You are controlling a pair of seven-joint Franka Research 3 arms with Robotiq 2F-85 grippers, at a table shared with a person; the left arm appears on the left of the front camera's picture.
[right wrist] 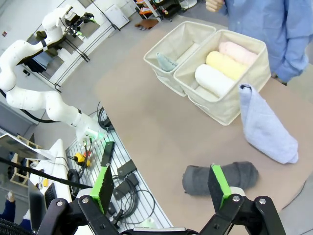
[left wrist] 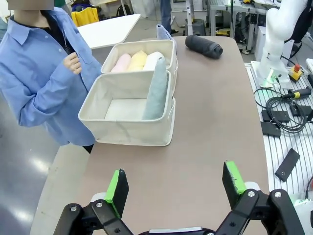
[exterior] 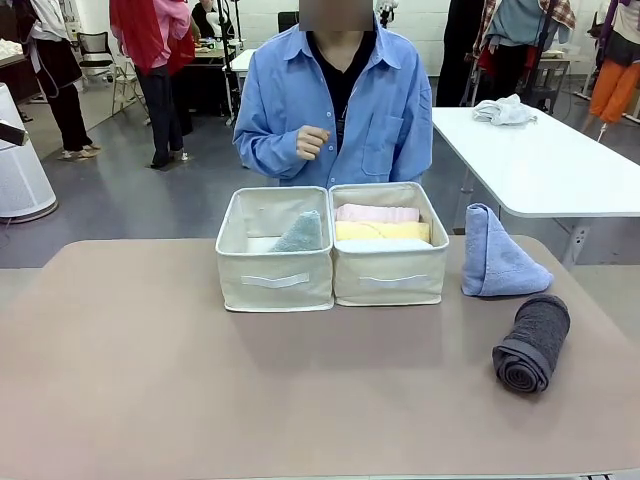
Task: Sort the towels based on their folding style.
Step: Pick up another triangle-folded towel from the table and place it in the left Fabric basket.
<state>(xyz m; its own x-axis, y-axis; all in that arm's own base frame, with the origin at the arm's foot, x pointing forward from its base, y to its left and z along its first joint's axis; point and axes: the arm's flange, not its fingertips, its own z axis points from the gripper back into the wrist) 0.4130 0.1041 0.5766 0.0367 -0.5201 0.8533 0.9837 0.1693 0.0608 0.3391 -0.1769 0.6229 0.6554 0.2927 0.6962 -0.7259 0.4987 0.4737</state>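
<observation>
Two beige bins stand side by side at the table's middle. The left bin (exterior: pixel 272 283) holds a grey-green cone towel (exterior: pixel 299 233). The right bin (exterior: pixel 388 279) holds pink (exterior: pixel 376 213), yellow (exterior: pixel 380 230) and white (exterior: pixel 384 244) rolled towels. A light blue cone towel (exterior: pixel 496 257) stands on the table right of the bins. A dark grey rolled towel (exterior: pixel 531 343) lies nearer the front. My left gripper (left wrist: pixel 172 188) hangs open above bare table, short of the bins. My right gripper (right wrist: pixel 161 186) is open, high and short of the dark grey roll (right wrist: pixel 220 178), nothing between its fingers.
A person in a blue shirt (exterior: pixel 335 105) stands at the far edge behind the bins, one hand (exterior: pixel 312 141) raised at the chest. A white table (exterior: pixel 540 160) with a whitish rag (exterior: pixel 503 111) stands behind on the right. Cables (left wrist: pixel 283 110) lie beside the table.
</observation>
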